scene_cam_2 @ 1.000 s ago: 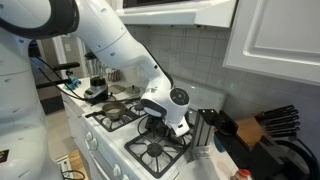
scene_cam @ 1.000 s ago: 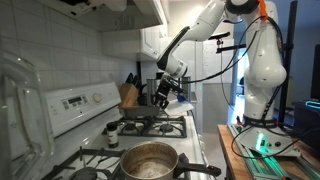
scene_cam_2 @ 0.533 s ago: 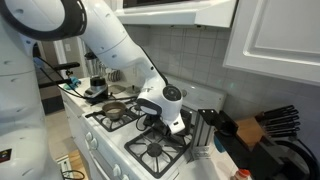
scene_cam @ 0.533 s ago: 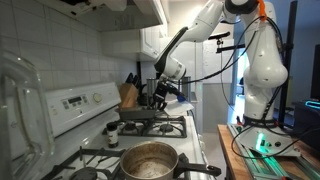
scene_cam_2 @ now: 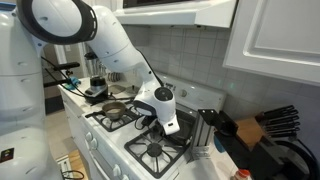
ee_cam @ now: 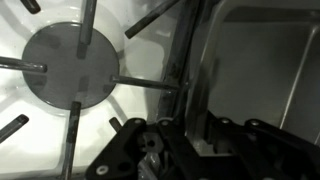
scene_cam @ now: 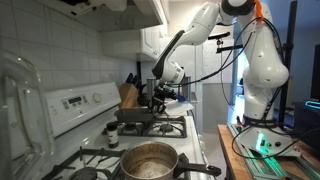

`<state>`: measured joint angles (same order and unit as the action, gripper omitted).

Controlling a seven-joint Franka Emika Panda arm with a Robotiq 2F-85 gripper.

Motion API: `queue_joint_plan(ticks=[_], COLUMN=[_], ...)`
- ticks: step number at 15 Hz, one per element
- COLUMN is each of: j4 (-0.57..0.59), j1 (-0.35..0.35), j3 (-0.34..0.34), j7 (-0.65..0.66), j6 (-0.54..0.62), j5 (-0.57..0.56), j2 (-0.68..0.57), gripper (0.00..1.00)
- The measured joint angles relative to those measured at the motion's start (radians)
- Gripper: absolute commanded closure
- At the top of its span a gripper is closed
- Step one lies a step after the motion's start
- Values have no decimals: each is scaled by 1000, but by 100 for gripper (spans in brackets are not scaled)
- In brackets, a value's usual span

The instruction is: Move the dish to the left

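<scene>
The dish (scene_cam: 137, 115) is seen on the grate (ee_cam: 140, 82) near the far edge of the stovetop (ee_cam: 150, 55), its wall apparently pinched by the gripper (scene_cam: 158, 100). It should be kept level and slid leftward slowly, so the grate bars are not caught.

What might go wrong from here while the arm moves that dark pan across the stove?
The gripper has its jaws at only one edge wall of the dish, and I cannot tell how firmly they grip, so it may pivot or slip out. If it is dragged, its bottom may snag on the raised grate bars. The shaker jar and steel pot share the stove and might be bumped.
</scene>
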<state>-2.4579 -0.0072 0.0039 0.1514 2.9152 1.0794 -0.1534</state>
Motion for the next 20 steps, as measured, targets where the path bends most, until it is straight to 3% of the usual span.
queue_joint_plan(ticks=[4, 5, 10, 11, 15, 20], j4=[0, 0, 0, 0, 0, 0], j1=[3, 5, 5, 5, 5, 25], j3=[7, 9, 9, 9, 9, 10], j7=[25, 29, 29, 29, 34, 125], j6=[26, 30, 29, 29, 29, 72], j5=[12, 12, 12, 12, 12, 12], j2=[-9, -9, -14, -14, -17, -24], gripper=[98, 91, 91, 98, 98, 98])
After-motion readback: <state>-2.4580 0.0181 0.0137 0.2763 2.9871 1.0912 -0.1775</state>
